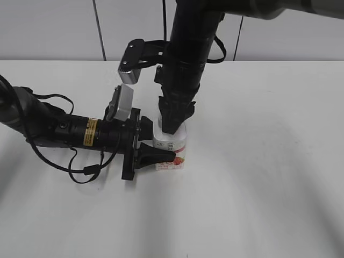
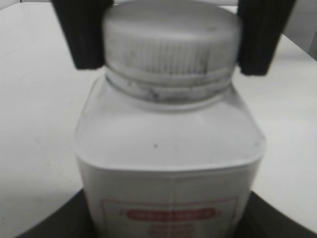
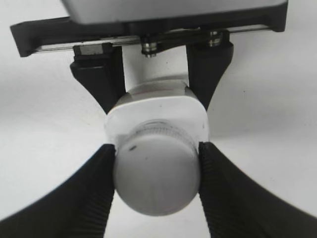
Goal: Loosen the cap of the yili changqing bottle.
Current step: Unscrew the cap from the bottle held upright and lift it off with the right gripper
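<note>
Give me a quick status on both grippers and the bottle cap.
Left gripper clamps bottle body. Right gripper pinches cap from above. Bottle upright, nothing in the way.

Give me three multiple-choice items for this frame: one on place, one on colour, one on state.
1. Where does the bottle stand?
A. on the white table
B. in a tray
C. on a shelf

2. What colour is the cap?
A. red
B. white
C. blue

3. What is the right gripper doing?
A. hanging open, away from the bottle
B. lying on the table
C. closed on the cap from both sides

Key: 1 A, the exterior view shows it upright on the table, the left gripper clamping its body. 2 B, both wrist views show a white ribbed cap. 3 C, the right wrist view shows a finger against each side.
</note>
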You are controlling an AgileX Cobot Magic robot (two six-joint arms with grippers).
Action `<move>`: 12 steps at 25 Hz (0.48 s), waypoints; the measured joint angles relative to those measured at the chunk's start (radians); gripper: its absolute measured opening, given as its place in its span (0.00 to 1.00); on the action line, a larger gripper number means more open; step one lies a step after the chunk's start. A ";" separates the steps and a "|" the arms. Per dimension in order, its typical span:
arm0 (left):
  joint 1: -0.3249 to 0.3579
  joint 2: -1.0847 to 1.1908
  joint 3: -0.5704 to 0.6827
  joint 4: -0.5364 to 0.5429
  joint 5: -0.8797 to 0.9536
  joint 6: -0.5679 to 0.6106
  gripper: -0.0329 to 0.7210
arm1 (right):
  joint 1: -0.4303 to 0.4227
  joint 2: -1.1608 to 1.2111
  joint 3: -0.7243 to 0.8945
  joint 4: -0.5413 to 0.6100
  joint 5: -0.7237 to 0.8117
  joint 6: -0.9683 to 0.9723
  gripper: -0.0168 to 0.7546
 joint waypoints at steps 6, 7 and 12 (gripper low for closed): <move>0.000 0.000 0.000 0.000 0.001 -0.003 0.53 | 0.000 0.000 0.000 0.000 0.000 -0.001 0.65; 0.000 0.000 0.000 0.000 0.001 -0.003 0.53 | 0.000 0.000 -0.002 0.000 0.000 -0.001 0.65; 0.000 0.000 0.000 0.000 0.001 -0.004 0.53 | 0.000 0.000 -0.041 0.000 0.001 0.037 0.66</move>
